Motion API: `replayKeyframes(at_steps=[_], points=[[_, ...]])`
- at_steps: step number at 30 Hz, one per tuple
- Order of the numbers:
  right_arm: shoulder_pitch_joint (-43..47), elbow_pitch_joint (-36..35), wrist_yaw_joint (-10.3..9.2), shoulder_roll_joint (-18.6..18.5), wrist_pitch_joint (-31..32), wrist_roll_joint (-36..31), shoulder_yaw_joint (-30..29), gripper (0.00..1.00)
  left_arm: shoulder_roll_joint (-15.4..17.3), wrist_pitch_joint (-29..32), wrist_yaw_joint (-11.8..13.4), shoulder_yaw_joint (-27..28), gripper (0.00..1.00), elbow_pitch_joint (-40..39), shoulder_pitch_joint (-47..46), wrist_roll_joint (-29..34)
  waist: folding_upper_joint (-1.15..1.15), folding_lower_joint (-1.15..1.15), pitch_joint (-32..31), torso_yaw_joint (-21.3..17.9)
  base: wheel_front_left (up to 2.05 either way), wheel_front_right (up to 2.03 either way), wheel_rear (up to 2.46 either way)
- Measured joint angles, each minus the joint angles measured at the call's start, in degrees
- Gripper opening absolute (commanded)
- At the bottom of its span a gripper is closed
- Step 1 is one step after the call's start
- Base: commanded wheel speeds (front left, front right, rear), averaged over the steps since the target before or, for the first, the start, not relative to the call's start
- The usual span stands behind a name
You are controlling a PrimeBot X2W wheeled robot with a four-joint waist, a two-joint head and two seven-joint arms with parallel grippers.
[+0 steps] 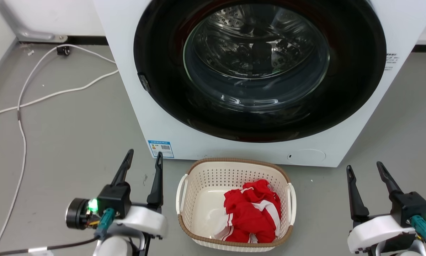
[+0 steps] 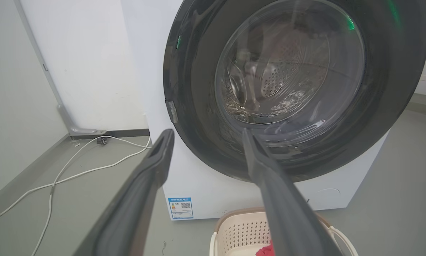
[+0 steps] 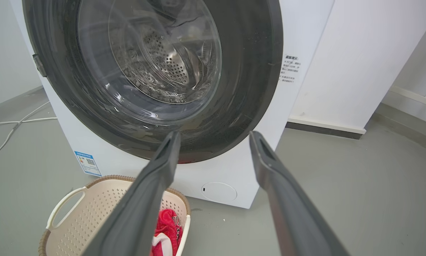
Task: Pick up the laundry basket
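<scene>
Cream-white perforated plastic, edged with a brown woven-look rim: the laundry basket sits on the grey floor at about 6 o'clock in the head view. It stands just in front of the white front-loading washing machine, which rises at its 12 o'clock. A red garment with white stripes lies crumpled inside, toward the basket's 4 o'clock. The two white side handles stand at 9 and 3 o'clock on the basket.

At the basket's 9 o'clock, the left gripper is near the left handle but not touching it. Its two dark fingers are spread apart, with nothing between them, and point toward 12. At the basket's 3 o'clock, the right gripper is farther off, well apart from the right handle. Its fingers are likewise parted and empty.

The washer's round dark door is closed, the steel drum visible through the glass. A blue label sits on the washer's lower front, at the basket's 11 o'clock. White cable trails over the floor toward 9 o'clock.
</scene>
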Motion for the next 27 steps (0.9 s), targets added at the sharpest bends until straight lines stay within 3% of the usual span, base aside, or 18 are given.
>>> replayKeyframes(at_steps=[10,18,27], points=[[-5.5,3.5,0.00,0.0,2.1,1.4,-0.4,1.00,-0.1,-0.2,-1.1,1.3,1.00,5.2,-7.5,-1.0,0.00,0.00,5.0,-0.7,0.00,0.00,0.00],[-13.4,10.2,0.00,0.0,4.3,2.0,0.2,1.00,0.3,-0.2,-2.8,2.2,1.00,15.0,-16.9,-2.9,0.00,0.01,12.2,-1.4,0.00,0.00,0.00],[-23.5,20.4,0.00,0.0,5.7,3.3,2.1,1.00,2.9,1.4,-4.8,2.8,1.00,29.1,-28.9,-6.3,0.00,0.01,20.6,-3.0,0.00,0.00,0.00]])
